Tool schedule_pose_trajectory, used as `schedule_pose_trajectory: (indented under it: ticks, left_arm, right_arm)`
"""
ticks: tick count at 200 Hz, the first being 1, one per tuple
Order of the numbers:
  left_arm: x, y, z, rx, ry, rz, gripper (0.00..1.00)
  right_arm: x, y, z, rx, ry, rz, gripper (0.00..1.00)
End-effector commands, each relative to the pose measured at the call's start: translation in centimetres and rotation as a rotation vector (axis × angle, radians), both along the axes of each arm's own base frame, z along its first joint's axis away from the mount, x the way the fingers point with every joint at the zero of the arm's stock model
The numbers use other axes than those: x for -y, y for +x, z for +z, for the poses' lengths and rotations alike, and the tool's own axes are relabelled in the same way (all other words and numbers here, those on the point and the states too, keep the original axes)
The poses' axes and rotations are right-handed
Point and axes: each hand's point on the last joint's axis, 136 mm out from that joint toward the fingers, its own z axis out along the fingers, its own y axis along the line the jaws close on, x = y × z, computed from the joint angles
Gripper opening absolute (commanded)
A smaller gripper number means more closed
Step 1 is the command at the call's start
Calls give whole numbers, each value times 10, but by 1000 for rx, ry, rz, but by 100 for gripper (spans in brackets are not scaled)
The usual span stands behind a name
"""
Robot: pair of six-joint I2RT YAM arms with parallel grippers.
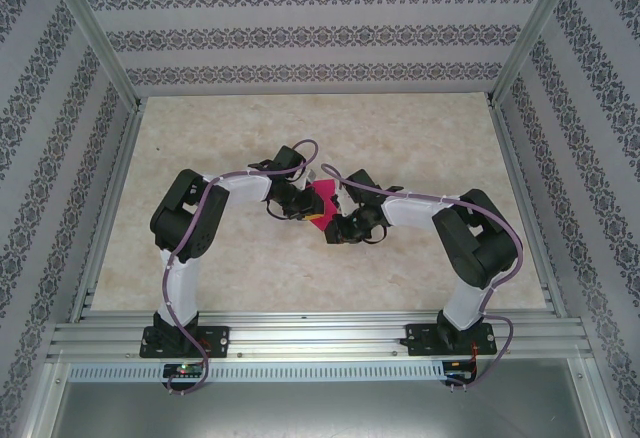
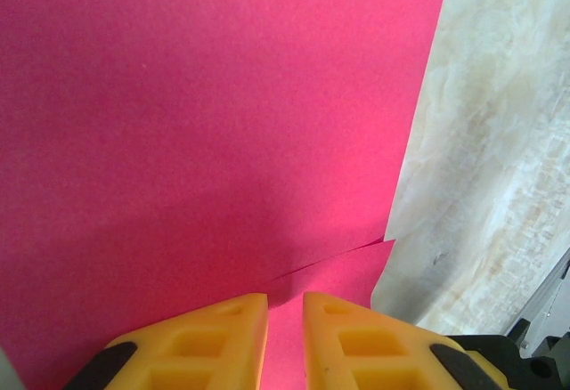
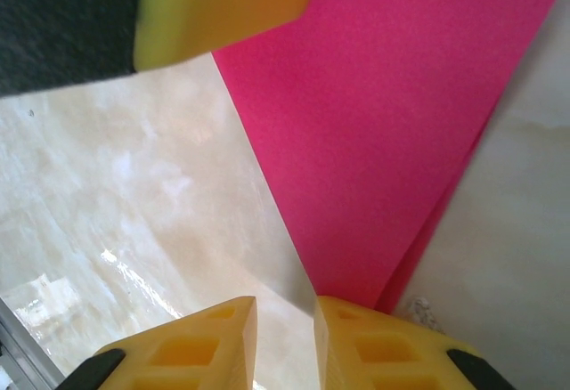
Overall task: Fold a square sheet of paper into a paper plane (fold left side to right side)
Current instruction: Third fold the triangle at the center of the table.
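Two arms reach in over the pale marbled tabletop [image 1: 420,148], the left arm [image 1: 185,223] and the right arm [image 1: 480,238] bending toward each other and meeting mid-table. Between them lies the sheet of paper [image 1: 322,208], bright magenta and already folded. From the right wrist view, two layers run down to a sharp corner; from the left wrist view, a second layer's edge peeks out under the top one. Left hand [image 2: 280,299] sits right over the paper, fingers a narrow gap apart, pink showing in that gap. Nothing is clamped, though whether the tips press on the sheet is hard to call from here. Right hand [image 3: 285,303] hovers at the paper's pointed corner, fingers likewise slightly parted and gripping nothing, one tip just beside the point, bare tabletop under the other.
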Motion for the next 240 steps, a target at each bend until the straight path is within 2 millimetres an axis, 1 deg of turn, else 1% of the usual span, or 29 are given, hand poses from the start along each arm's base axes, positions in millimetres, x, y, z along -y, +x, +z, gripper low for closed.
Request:
schedule_pose_trajectory:
  ticks: [1, 26, 35, 47, 66, 80, 92, 101, 113, 130, 151, 180, 204, 240]
  left_arm:
    - [-15, -12, -41, -44, 139, 11, 21]
    - [-15, -12, -42, -46, 143, 10, 21]
    - [-15, -11, -41, -45, 141, 12, 21]
    - [-15, -11, -41, -44, 141, 12, 21]
    - [-15, -11, -41, -45, 141, 12, 21]
    - [-14, -10, -39, -43, 138, 12, 21]
    - [-13, -10, -39, -42, 138, 11, 21]
    - [-13, -10, -38, -42, 137, 12, 21]
    - [-13, -10, -38, -42, 137, 13, 21]
    - [-13, -11, -38, -41, 138, 12, 21]
    - [-13, -11, -39, -44, 140, 13, 21]
    - [-13, -11, -38, -43, 140, 11, 21]
    - [-13, -11, -38, -42, 139, 11, 21]
    - [-11, -8, -34, -36, 136, 13, 21]
  right_arm:
    - [14, -21, -17, -71, -70, 6, 23]
    - [23, -32, -21, -107, -76, -15, 22]
    - [25, -36, -19, -117, -66, -20, 21]
    - [25, -36, -13, -109, -43, -24, 20]
    - [17, -26, 12, -62, 23, -31, 20]
    - [8, -16, 35, -20, 81, -32, 20]
    - [0, -9, 49, 3, 120, -33, 20]
    - [-4, -4, 56, 15, 140, -37, 20]
    - [-9, 3, 60, 27, 157, -45, 20]
    - [-14, 14, 55, 30, 150, -68, 20]
    - [-16, 24, 42, 24, 125, -93, 19]
    - [-13, 29, 20, -7, 67, -109, 18]
    - [0, 23, 2, -51, -12, -132, 17]
    - [25, 12, -11, -100, -92, -192, 16]
